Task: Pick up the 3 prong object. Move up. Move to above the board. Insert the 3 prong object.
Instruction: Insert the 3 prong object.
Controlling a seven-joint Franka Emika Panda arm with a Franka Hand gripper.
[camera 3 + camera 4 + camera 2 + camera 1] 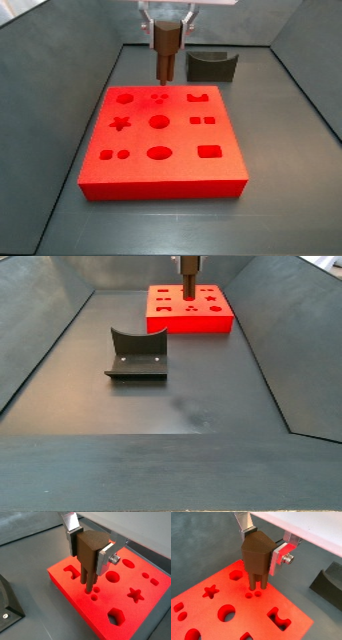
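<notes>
Grey flooring surrounds the scene. Held upright between the jaws of the gripper (263, 548) is the small brown wooden 3 prong object (256, 554), its thin prongs pointing straight down, their tips still a little above the three-dot cut-out (254, 592) of the large flat bright red board (211, 607). In a side view the piece (166, 48) stands at upper centre. A dark notched fixture (211, 67) sits behind.

Even, fairly bright lighting is seen in all views. The board (160, 135) is rendered saturated, almost glowing red, with cut-out edges softened. A faint sheen is seen on the grey floor (201, 406) near the fixture (136, 354). The gripper (264, 554), above the board, is sharp in both wrist views.
</notes>
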